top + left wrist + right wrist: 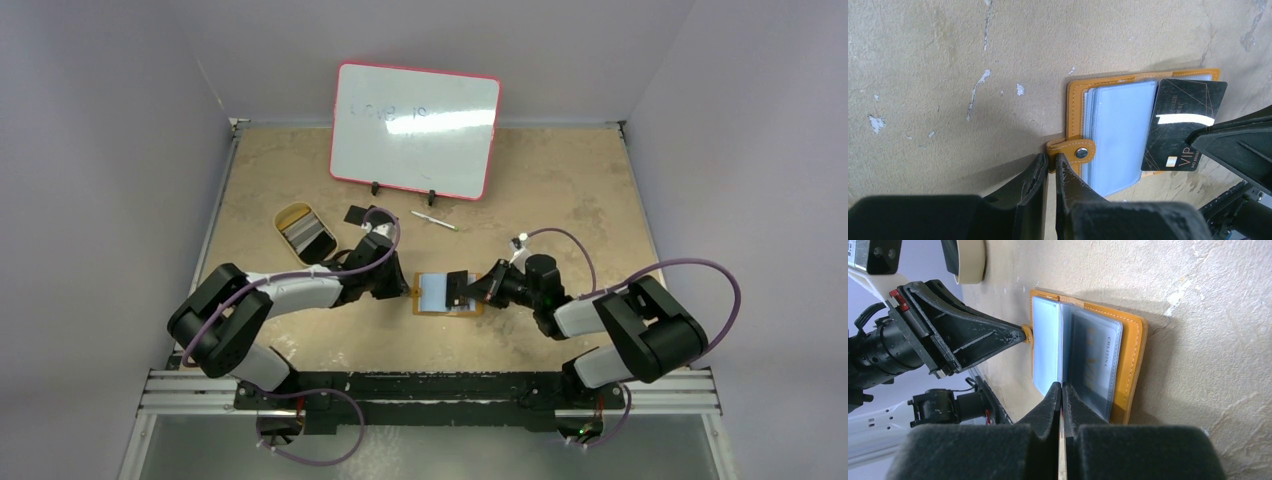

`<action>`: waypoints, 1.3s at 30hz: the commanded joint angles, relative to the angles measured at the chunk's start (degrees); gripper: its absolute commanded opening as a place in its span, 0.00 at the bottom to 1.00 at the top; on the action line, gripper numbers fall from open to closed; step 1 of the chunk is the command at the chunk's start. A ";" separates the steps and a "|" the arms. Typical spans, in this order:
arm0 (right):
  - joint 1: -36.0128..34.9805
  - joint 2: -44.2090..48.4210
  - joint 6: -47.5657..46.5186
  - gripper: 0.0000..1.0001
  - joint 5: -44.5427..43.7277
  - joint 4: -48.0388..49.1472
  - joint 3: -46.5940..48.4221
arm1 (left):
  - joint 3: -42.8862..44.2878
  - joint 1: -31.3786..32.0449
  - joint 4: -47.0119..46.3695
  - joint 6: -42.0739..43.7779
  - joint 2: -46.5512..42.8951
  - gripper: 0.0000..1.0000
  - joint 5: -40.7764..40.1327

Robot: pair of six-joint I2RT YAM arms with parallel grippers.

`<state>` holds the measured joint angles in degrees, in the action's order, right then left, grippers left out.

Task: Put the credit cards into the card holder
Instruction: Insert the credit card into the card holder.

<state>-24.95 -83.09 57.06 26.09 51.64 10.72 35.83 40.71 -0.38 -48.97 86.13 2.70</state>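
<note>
Left wrist: left end effector (1050, 161) pinched shut on snap tab (1073, 151) of card holder (1076, 107); right end effector (1062, 390) clamps black card (1182, 120). Risk: card misses sleeve (1118, 135) mouth, buckles plastic.

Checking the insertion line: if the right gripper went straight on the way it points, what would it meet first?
Most likely the clear bluish plastic sleeves of the open orange-tan leather card holder, just ahead of the right gripper and its thin black card; the depth between them is unclear.

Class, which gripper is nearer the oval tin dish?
Left. The left gripper pinches the card holder's tab, on the dish's side; the right gripper holds a black card beyond it.
</note>
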 commanded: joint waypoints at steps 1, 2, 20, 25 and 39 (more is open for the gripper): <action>0.07 0.19 -0.37 0.00 -1.91 3.80 -0.47 | -0.82 0.41 -0.59 -0.52 -1.69 0.08 -1.08; 0.08 -0.06 -0.55 0.00 -1.93 3.96 -0.40 | -0.77 0.38 -0.58 -0.58 -1.73 0.08 -1.11; -1.29 -7.22 1.68 0.00 0.00 11.96 -2.23 | -0.86 0.50 -0.50 -0.88 -1.92 0.08 -1.26; -2.18 -8.21 1.42 0.00 0.37 12.59 -1.86 | -0.90 0.60 -0.41 -0.97 -2.06 0.08 -1.40; -3.12 -12.87 3.10 0.00 3.09 17.50 -1.32 | -0.90 0.63 -0.06 -1.02 -2.36 0.07 -1.56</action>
<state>-27.49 -94.02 60.12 26.85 67.00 8.88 35.33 40.97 -0.23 -49.50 85.49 2.09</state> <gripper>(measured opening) 0.005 0.079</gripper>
